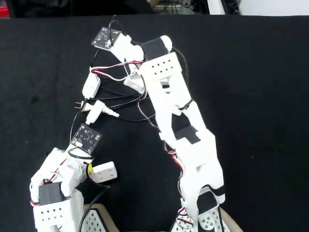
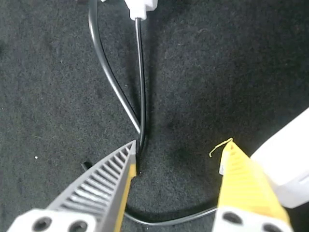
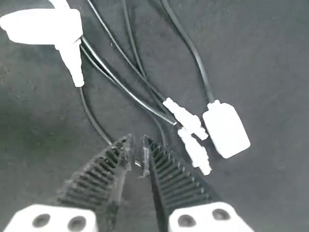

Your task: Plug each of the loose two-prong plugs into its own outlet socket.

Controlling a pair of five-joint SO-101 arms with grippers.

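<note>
Two robot arms work over a black-covered table (image 1: 251, 96) strewn with cords. A loose white two-prong plug (image 1: 98, 110) lies on the cloth between the two arms, its prongs pointing toward the table's left edge in the high view and thin black cables (image 1: 120, 99) looping around it. A white outlet block (image 1: 104, 172) sits near the front of the table, just beside the left arm. The left gripper (image 2: 181, 144) hangs low over the cloth with its jaws spread wide, one grey and one yellow. A black cable (image 2: 140, 87) runs down to the tip of the grey finger (image 2: 108, 171), and the outlet block (image 2: 285, 164) lies close against the outer side of the yellow finger (image 2: 241, 179). The right gripper (image 3: 137, 145) hovers over the tangle with its two black ribbed fingers (image 3: 166, 169) drawn nearly together, only a slit between the tips, and it cannot be told whether anything is pinched there. Beyond its tips lie a white plug head (image 3: 41, 26) with a tapered collar, a flat white block (image 3: 226, 129) on its own cord, and a pair of small white connectors (image 3: 190, 133) side by side.
</note>
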